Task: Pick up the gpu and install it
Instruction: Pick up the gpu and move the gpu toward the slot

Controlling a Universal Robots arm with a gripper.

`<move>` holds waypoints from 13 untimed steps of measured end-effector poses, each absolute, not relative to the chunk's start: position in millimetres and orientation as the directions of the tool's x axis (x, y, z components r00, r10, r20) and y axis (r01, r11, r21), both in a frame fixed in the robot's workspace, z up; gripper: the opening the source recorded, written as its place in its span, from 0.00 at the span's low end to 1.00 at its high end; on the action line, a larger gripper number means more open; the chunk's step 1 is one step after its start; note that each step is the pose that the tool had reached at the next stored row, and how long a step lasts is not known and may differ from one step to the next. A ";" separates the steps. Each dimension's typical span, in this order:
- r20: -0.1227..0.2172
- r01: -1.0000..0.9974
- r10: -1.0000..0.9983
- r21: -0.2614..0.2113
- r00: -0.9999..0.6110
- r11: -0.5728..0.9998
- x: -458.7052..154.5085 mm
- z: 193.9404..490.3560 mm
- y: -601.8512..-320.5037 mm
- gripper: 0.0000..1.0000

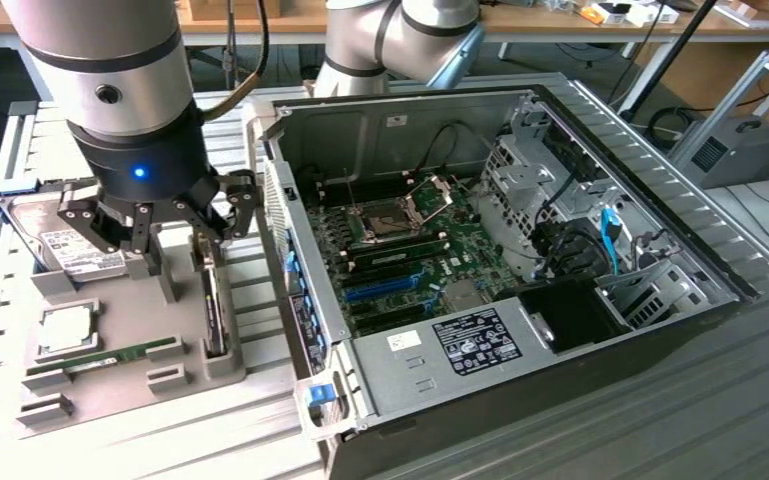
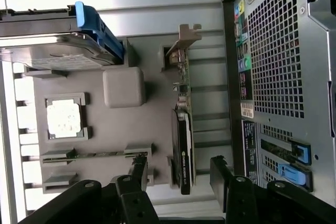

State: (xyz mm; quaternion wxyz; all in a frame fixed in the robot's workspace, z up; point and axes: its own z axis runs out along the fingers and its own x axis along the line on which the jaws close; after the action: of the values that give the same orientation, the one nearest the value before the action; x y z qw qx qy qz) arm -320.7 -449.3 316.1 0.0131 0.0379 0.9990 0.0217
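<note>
The thin, flat gpu (image 2: 182,129), black-faced with a grey metal end bracket, stands on its long edge in a slot of the grey moulded parts tray (image 2: 126,124). A line of small white lettering runs along its black edge, too small to read. In the wrist view the black gripper (image 2: 178,163) has its jaws wide apart and clamps nothing. The black end of the card lies in the gap between the two fingers (image 2: 137,174), touching neither, and the bracket end reaches away from them. In the exterior view the gripper hangs above the tray, over the card's far end.

Beside the card on the tray sits a silver hard drive with a white printed label (image 1: 71,250), its text illegible, and a blue plastic clip (image 2: 97,24) at its end. Near it lie a square silver processor chip (image 2: 64,117) in its own recess and a narrow green RAM stick (image 2: 94,155) standing on its long edge.

At the exterior view's right, just beside the tray, the open grey metal computer case (image 1: 398,110) lies on its side on the ribbed metal table (image 1: 704,400), showing the green motherboard (image 1: 451,260). A black-and-white label (image 1: 471,338) on the metal box inside carries print and symbols too fine to make out.
</note>
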 end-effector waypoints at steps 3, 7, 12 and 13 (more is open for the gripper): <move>-0.024 0.075 0.076 0.044 -0.997 0.996 -320.7 309.0 -449.3 0.60; -0.025 0.075 0.076 0.044 -0.997 0.996 -320.7 300.6 -449.3 0.60; -0.024 0.075 0.076 0.044 -0.997 0.996 -320.7 294.2 -449.3 0.60; -0.024 0.075 0.076 0.044 -0.997 0.996 -320.7 293.1 -449.3 0.60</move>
State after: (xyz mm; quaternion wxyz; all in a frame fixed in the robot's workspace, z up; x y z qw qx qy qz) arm -320.7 -449.3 293.1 0.0130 0.0379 0.9990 0.0217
